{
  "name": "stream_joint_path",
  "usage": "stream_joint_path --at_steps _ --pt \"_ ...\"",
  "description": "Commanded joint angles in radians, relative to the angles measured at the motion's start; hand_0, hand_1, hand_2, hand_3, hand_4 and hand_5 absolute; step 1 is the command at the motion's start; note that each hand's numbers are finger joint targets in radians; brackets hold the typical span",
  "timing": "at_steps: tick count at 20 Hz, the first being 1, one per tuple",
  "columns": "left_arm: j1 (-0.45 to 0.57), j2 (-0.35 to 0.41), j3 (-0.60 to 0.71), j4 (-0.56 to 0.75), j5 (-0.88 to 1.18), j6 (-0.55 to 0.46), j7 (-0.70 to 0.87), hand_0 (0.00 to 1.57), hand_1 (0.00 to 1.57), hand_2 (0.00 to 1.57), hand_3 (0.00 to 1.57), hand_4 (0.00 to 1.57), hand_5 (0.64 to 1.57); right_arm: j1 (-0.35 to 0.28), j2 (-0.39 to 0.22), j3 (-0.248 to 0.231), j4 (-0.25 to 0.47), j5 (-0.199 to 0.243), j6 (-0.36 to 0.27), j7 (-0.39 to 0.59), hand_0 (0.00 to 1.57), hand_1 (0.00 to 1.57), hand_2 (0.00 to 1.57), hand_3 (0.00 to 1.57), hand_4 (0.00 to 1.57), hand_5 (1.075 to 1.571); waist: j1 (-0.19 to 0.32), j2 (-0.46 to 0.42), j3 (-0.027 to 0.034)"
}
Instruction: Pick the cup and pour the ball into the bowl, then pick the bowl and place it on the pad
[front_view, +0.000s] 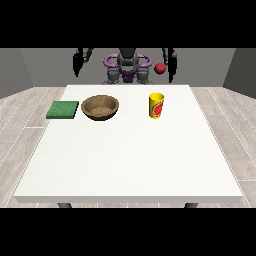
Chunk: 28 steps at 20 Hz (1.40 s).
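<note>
A yellow cup (156, 105) with a red mark stands upright on the white table (128, 165), right of centre near the back. A red ball (160, 68) hangs in the air above and behind the cup, up against the hand at the view's right. A brown bowl (100, 107) sits left of the cup, and a flat green pad (63, 109) lies beside the bowl at the table's left edge. The hand at the view's left (77, 68) and the hand at the view's right (171, 73) both hang by the robot's sides behind the table's far edge, the left one away from all objects.
The robot's torso (128, 67) stands behind the table's back edge. A wide stretch of bare tabletop lies between the objects and the near edge. Wooden floor surrounds the table.
</note>
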Motion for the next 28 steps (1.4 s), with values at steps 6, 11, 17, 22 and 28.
stream_joint_path --at_steps 6,11,17,22,28 --pt "-0.018 0.049 0.019 -0.115 0.007 0.001 0.099 0.00 0.00 0.00 0.00 0.00 1.470 -0.025 -0.060 -0.011 -0.107 -0.008 0.018 0.105 0.00 0.00 0.00 0.00 0.12 1.563 0.011 -0.286 0.0058" --pt "0.049 -0.090 -0.061 -0.062 -0.002 0.103 -0.251 0.00 0.00 0.00 0.00 0.00 1.473 0.125 -0.077 -0.153 0.131 -0.184 0.221 -0.276 0.00 0.00 0.00 0.00 0.00 1.563 0.043 -0.047 0.0057" --pt "-0.064 -0.074 -0.016 0.072 0.028 0.086 -0.355 0.00 0.00 0.00 0.00 0.00 1.461 0.021 -0.067 -0.155 0.244 -0.143 0.238 -0.382 0.00 0.00 0.00 0.00 0.07 1.563 0.054 0.043 0.0052" --pt "-0.255 -0.072 0.038 0.198 -0.024 0.171 -0.382 0.00 0.00 0.00 0.00 0.00 1.457 -0.104 -0.096 -0.165 0.265 -0.142 0.240 -0.369 0.00 0.00 0.00 0.00 0.00 1.558 0.010 0.124 0.0051" --pt "-0.390 -0.029 0.090 0.303 0.007 0.136 -0.459 0.00 0.00 0.00 0.00 0.00 1.448 -0.223 -0.130 -0.239 0.446 -0.159 0.269 -0.533 0.00 0.00 0.00 0.00 0.00 1.552 0.030 0.270 0.0055"
